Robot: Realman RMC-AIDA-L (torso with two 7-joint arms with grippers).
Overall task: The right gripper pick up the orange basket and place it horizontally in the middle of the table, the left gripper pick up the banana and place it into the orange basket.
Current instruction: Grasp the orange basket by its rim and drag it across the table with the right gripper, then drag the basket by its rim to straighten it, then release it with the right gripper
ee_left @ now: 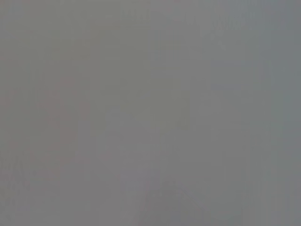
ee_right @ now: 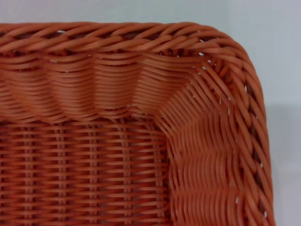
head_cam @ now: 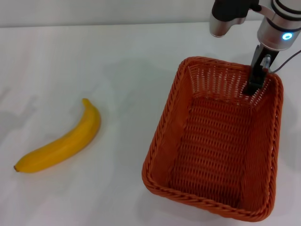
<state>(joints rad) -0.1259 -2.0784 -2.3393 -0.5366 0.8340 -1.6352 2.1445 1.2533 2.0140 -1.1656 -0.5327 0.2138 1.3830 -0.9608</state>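
The orange basket [head_cam: 162, 136] stands upright on the white table [head_cam: 108, 56], right of the middle, its long side running away from me. My right gripper [head_cam: 257, 79] reaches down from above at the basket's far right corner, just inside the braided rim. The right wrist view shows that corner of the basket [ee_right: 141, 40] close up, with rim, wall and floor. The banana [head_cam: 63, 141] lies flat on the table at the left, well apart from the basket, its dark tip toward the near left. My left gripper is out of view; the left wrist view shows only plain grey.
The basket's inside holds nothing. Its near rim lies close to the lower edge of the head view. Bare white table stretches between the banana and the basket and along the far side.
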